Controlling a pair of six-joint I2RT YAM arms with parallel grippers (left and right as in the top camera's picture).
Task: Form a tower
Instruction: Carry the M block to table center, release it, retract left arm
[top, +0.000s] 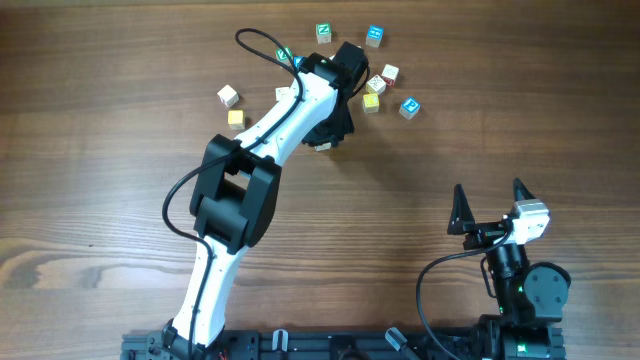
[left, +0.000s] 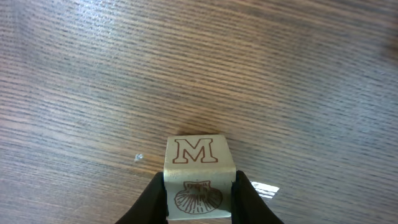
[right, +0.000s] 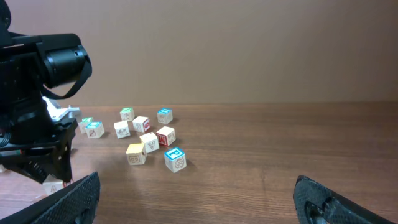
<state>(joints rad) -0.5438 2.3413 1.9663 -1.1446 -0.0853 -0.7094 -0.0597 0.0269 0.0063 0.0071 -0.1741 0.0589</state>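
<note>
My left gripper (left: 199, 182) is shut on a pale wooden cube (left: 194, 151) with a red-brown "M" on one face and a shell drawing on the face towards the camera. The cube is low over bare wood; I cannot tell whether it touches the table. From overhead, the left gripper (top: 326, 138) is just below the loose cluster of cubes and hides most of the cube. The right gripper (top: 489, 190) stands open and empty at the front right, far from the cubes. No tower is in view.
Loose cubes lie scattered at the back: a green-faced one (top: 324, 32), a blue-faced one (top: 374, 36), a red-marked one (top: 376, 84), a yellow one (top: 371, 102), a blue "P" cube (top: 409, 106) and two pale ones (top: 228, 96) left of the arm.
</note>
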